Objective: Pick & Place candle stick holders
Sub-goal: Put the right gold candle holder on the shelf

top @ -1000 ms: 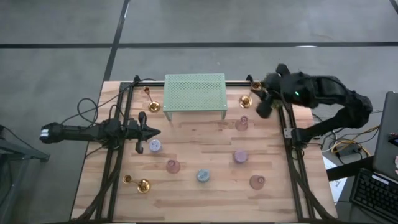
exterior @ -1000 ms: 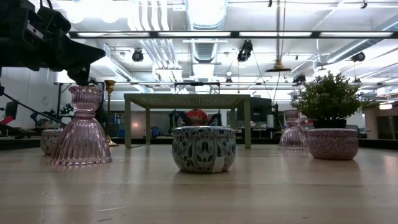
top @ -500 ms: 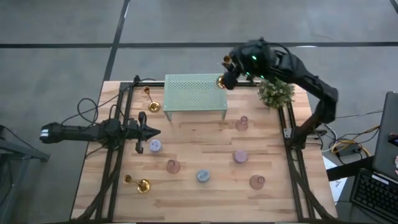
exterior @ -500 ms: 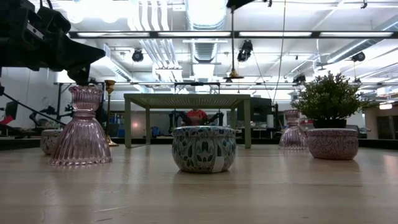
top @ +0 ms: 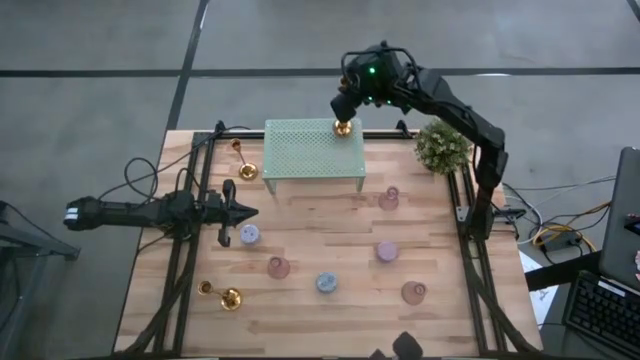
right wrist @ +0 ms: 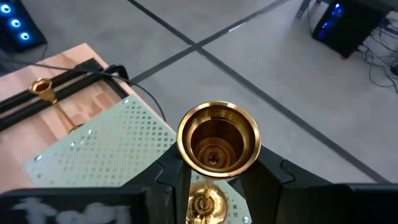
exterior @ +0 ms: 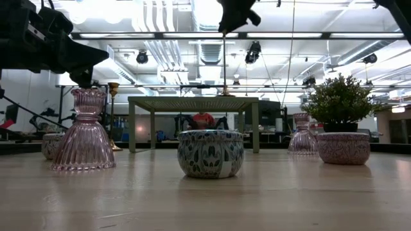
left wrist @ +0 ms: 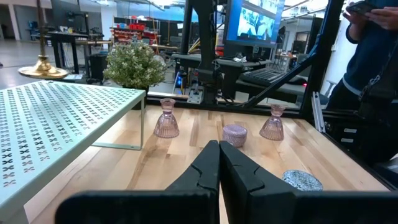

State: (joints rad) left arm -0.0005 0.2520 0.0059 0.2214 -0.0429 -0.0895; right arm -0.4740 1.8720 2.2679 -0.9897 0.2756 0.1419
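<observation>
Candlestick in my right gripper (right wrist: 214, 180): I have it clamped just under its top cup, my two dark fingers (right wrist: 273, 177) narrowed on the thin stem, the gold candle stick holder (right wrist: 218, 137) hanging upright with its cup mouth open toward my wrist camera. From above, its flared base (top: 342, 128) sits at or just over the far right corner of the pale green perforated shelf (top: 305, 150); whether it touches the mesh yet I cannot tell.

My judgement on handling: it is polished metal, stiff and not fragile, but slick, and a thin round stem can twist or slide between flat pads. Most of its weight is probably in the base, so holding high keeps it hanging plumb; that is a good grip for setting down, though it may swing if I move fast. The base is large against the shelf's open holes and close to the edge, so I would lower straight and release only when it stands flat.

Two more holders wait: one standing beside the shelf's left leg (top: 244, 166), one standing near the table's front left (top: 222, 296).

My left gripper (top: 245, 211) rests shut, low over the table's left side.
</observation>
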